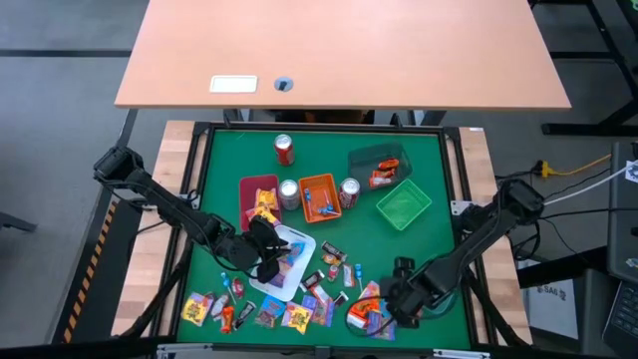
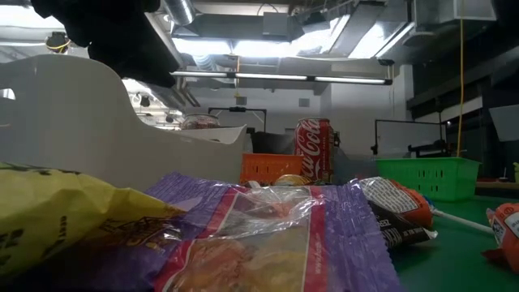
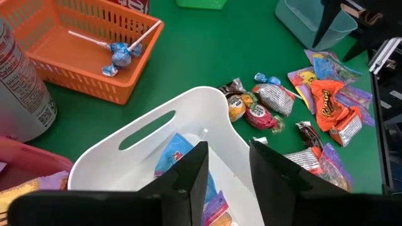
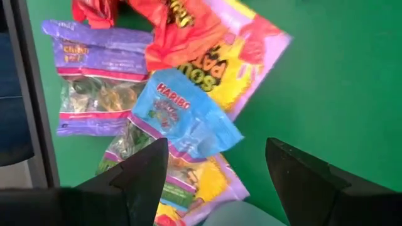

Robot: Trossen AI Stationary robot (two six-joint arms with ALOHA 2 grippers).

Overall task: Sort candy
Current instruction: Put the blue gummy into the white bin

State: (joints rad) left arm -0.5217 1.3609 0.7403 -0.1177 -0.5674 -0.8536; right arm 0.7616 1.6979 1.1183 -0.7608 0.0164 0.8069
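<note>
Candy in bright wrappers lies scattered along the table's near edge. My left gripper hovers open over the white tray, which holds a few candy packets; nothing is between its fingers. My right gripper stands open, pointing down over a pile at the near right: a blue Haribo packet, a yellow-pink packet, a purple packet and an orange-red wrapper. The fingers stand above the blue packet without touching it.
Red, orange, dark green and green trays stand mid-table with three soda cans. The orange tray holds blue lollipops. Bare green mat lies at the far left and near right.
</note>
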